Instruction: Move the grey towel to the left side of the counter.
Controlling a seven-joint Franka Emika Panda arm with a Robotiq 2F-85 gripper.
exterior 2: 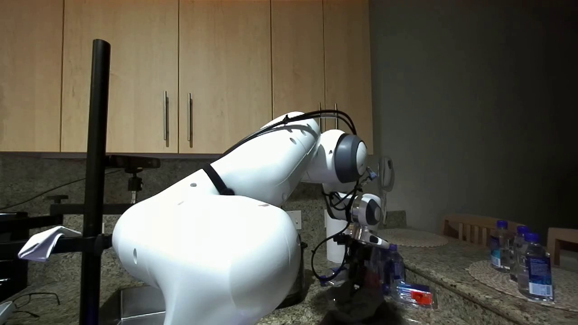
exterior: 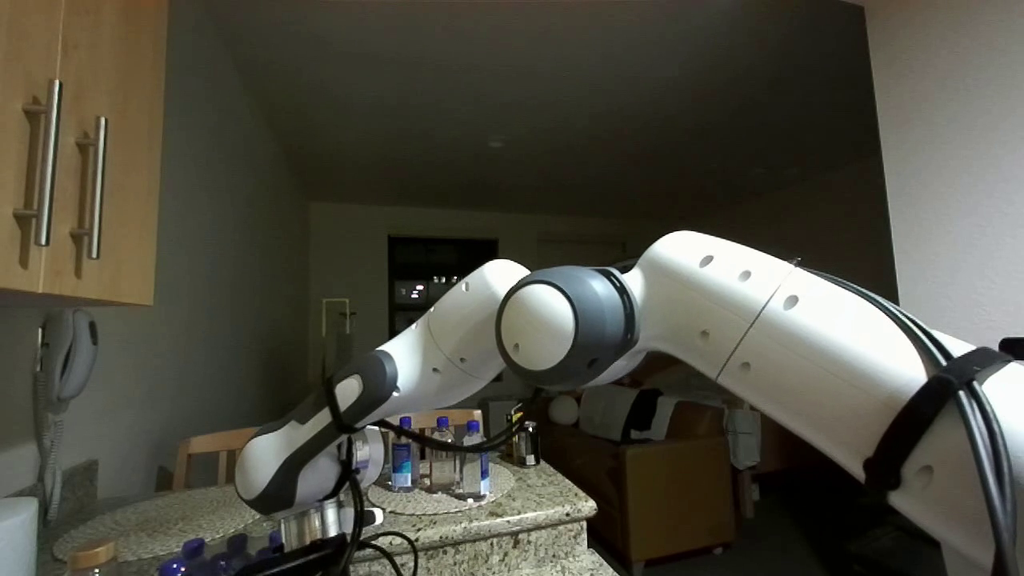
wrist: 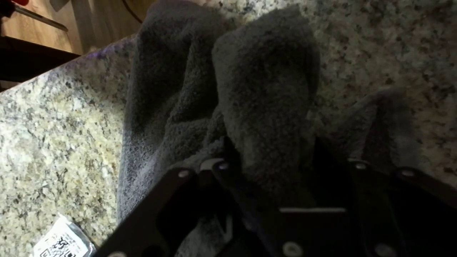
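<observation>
The grey towel (wrist: 264, 82) lies in thick, bunched folds on the speckled counter (wrist: 71, 135) in the wrist view. In an exterior view it is a dark heap (exterior 2: 356, 311) under the gripper. My gripper (wrist: 273, 157) has one fold of the towel lying between its two open dark fingers. More towel lies to the left of the fingers, and a corner of it lies to the right. The towel still rests on the counter. The fingertips are dark and partly covered by cloth. The gripper also shows in an exterior view (exterior 2: 356, 284), reaching down into the towel.
Blue-capped bottles (exterior 2: 393, 266) and a red-and-blue packet (exterior 2: 415, 295) lie close beside the gripper. A white roll (exterior 2: 334, 243) stands behind it. A raised ledge (exterior 2: 433, 262) holds more bottles (exterior 2: 535, 271). A sink (exterior 2: 140, 309) is near the arm's base. A small packet (wrist: 64, 241) lies near the towel.
</observation>
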